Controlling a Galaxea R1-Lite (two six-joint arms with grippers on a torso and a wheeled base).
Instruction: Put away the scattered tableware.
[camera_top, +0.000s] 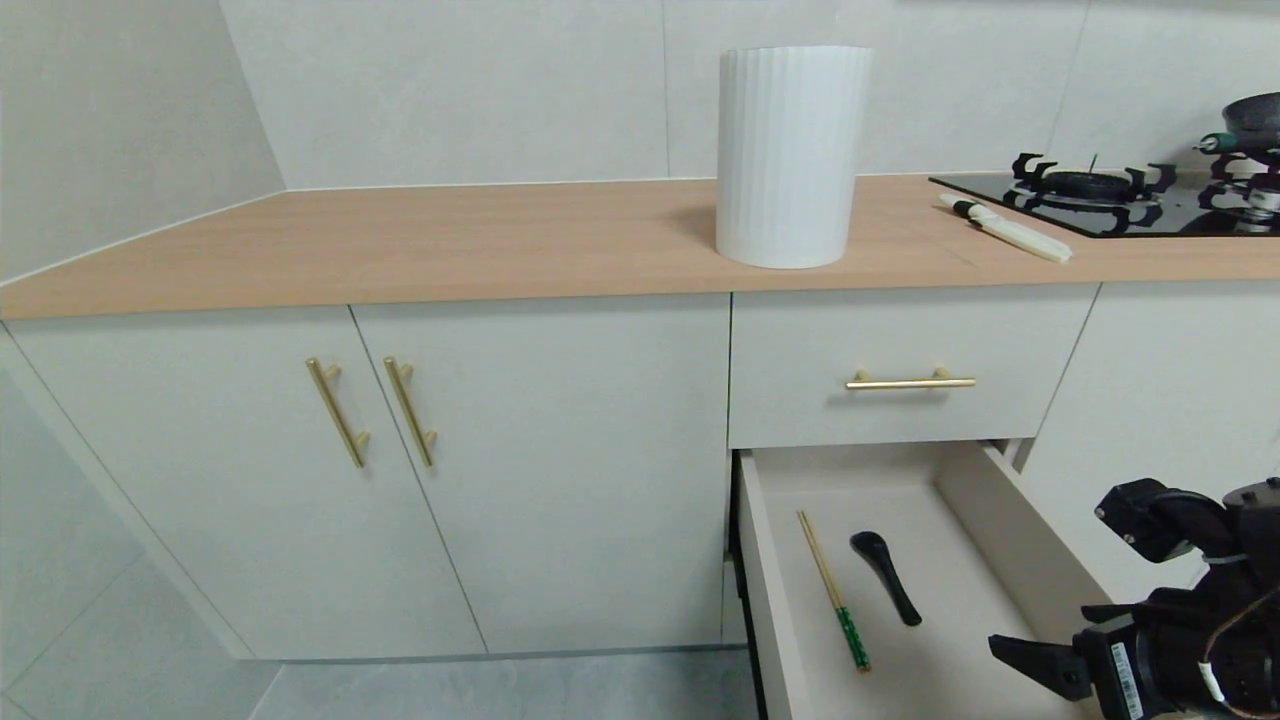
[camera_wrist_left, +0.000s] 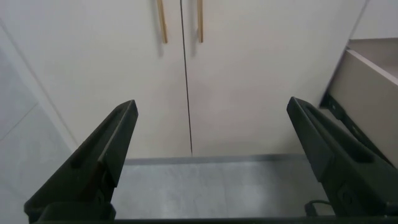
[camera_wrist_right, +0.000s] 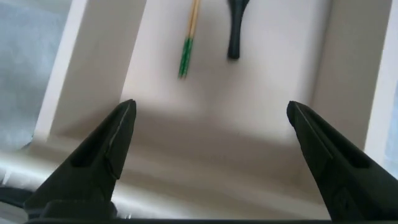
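The lower drawer (camera_top: 1010, 545) stands pulled out below the counter. Inside it lie a pair of wooden chopsticks with green tips (camera_top: 833, 592) and, just to their right, a black spoon (camera_top: 885, 577). My right gripper (camera_top: 1045, 578) hangs open and empty over the drawer's front right part. From its wrist the chopsticks (camera_wrist_right: 188, 43) and spoon (camera_wrist_right: 235, 31) lie beyond the open right gripper (camera_wrist_right: 210, 106). A white knife with a dark handle end (camera_top: 1005, 228) rests on the counter beside the stove. My left gripper (camera_wrist_left: 211, 102) is open and empty, low down, facing the cabinet doors.
A tall white ribbed container (camera_top: 790, 155) stands on the wooden counter (camera_top: 450, 240). A black gas stove (camera_top: 1110, 195) with a pot sits at the far right. The upper drawer (camera_top: 910, 380) and two cabinet doors (camera_top: 370, 410) are closed. The open drawer's side (camera_wrist_left: 373, 74) lies near my left gripper.
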